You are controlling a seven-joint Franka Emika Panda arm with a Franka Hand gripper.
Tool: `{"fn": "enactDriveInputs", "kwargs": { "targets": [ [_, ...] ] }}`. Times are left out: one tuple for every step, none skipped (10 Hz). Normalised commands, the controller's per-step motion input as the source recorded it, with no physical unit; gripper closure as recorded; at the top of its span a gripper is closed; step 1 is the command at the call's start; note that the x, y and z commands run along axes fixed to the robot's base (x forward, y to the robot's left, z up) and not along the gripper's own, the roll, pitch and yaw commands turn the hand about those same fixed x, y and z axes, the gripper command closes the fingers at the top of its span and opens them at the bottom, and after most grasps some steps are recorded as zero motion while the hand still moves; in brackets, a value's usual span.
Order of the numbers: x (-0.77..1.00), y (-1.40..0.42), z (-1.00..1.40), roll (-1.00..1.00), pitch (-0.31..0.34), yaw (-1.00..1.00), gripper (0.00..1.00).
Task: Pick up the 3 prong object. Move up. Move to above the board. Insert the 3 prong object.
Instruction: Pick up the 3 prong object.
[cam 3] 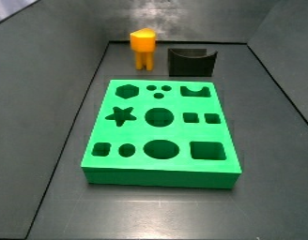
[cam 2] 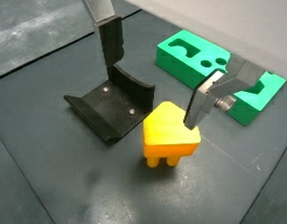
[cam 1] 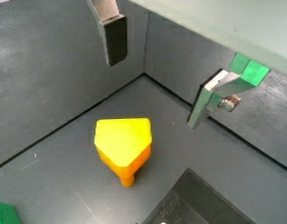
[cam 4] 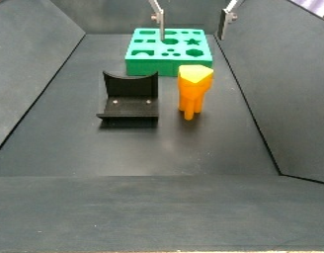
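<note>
The 3 prong object (cam 2: pixel 167 136) is a small orange block standing upright on its prongs on the dark floor, also seen in a wrist view (cam 1: pixel 122 145) and in both side views (cam 3: pixel 144 45) (cam 4: pixel 193 87). The board (cam 3: pixel 100 141) is a large green slab with shaped cutouts, lying apart from the block (cam 4: pixel 141 55); one corner of it shows in a wrist view (cam 2: pixel 181 54). My gripper (cam 2: pixel 150 94) hangs open above the block, its fingers (cam 1: pixel 115 39) spread wide with nothing between them. In a side view only the gripper (cam 4: pixel 192 30) fingertips show, at the top edge.
The fixture (cam 2: pixel 108 107), a dark bracket on a base plate, stands right beside the orange block, between it and one wall (cam 4: pixel 129 97) (cam 3: pixel 191 62). Sloping grey walls (cam 4: pixel 46 89) close in the floor on both sides.
</note>
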Motion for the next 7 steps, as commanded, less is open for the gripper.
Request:
{"fn": "enactDriveInputs", "kwargs": {
  "targets": [
    [-0.03, -0.02, 0.0, 0.0, 0.0, 0.0, 0.0],
    [0.0, -0.07, 0.0, 0.0, 0.0, 0.0, 0.0],
    [0.02, -0.11, -0.09, 0.0, 0.0, 0.44, 0.0],
    [0.15, -0.2, -0.3, 0.0, 0.0, 0.86, 0.0],
    [0.13, -0.14, -0.33, 0.0, 0.003, 0.94, 0.0],
    [0.12, -0.14, -0.36, 0.0, 0.004, 0.94, 0.0],
    [0.16, -0.14, -0.45, 0.0, 0.004, 0.94, 0.0]
  ]
}}
